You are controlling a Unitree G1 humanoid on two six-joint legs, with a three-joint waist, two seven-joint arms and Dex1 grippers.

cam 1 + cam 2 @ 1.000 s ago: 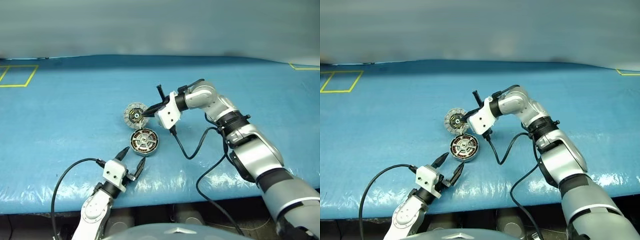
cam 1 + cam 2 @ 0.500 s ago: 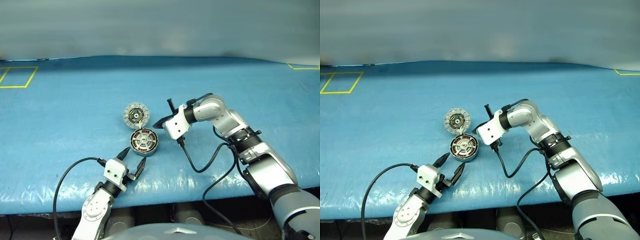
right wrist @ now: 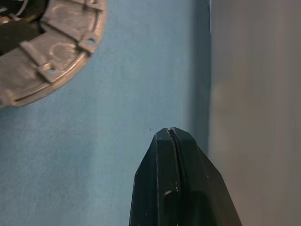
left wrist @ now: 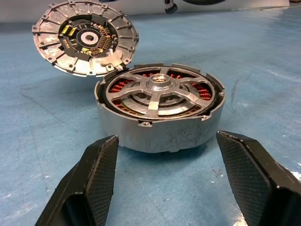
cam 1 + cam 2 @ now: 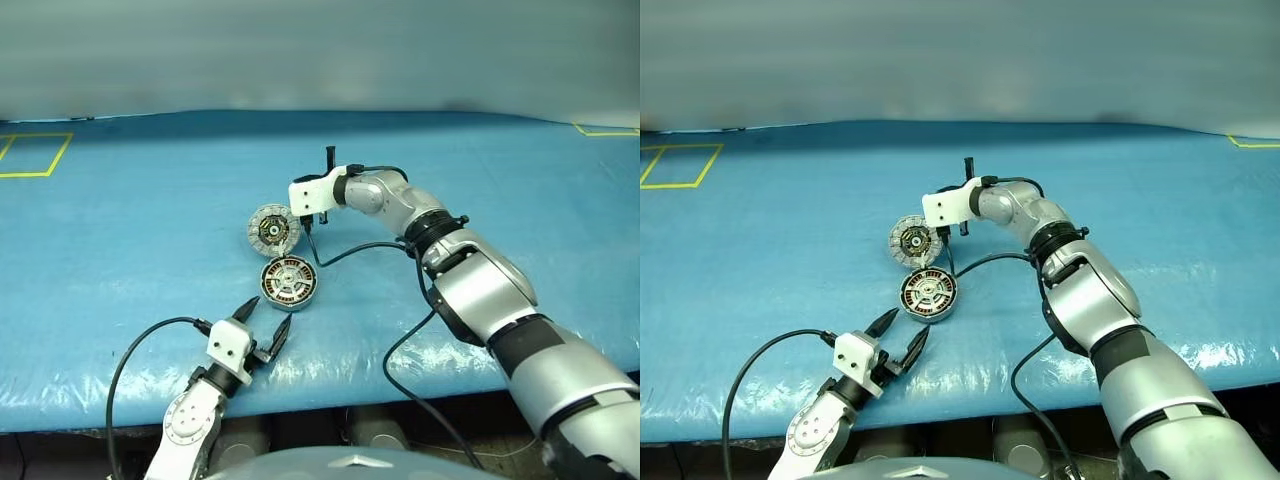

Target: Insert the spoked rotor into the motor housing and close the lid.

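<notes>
The motor housing (image 5: 288,283) stands mid-table, a short silver drum with copper windings, and the spoked rotor (image 4: 160,92) sits inside it. Just beyond it is the lid (image 5: 272,230), ribbed face with the dark middle showing, tilted, its near edge at the housing's rim. My left gripper (image 5: 262,325) is open near the front edge, with the housing ahead of its two fingers (image 4: 96,174) and nothing between them. My right gripper (image 3: 171,134) is shut and empty. It hovers just beyond and to the right of the lid, under its white wrist block (image 5: 310,192).
A blue sheet (image 5: 120,250) covers the table. Yellow taped squares mark the far left (image 5: 35,150) and far right (image 5: 610,130) corners. Black cables trail from both wrists, one (image 5: 350,255) looping beside the housing. A grey wall (image 3: 254,94) rises behind the table.
The right gripper left the lid's right edge, swung right and toward me, then reached forward to hover beyond the lid. Lid, housing and left gripper have not moved.
</notes>
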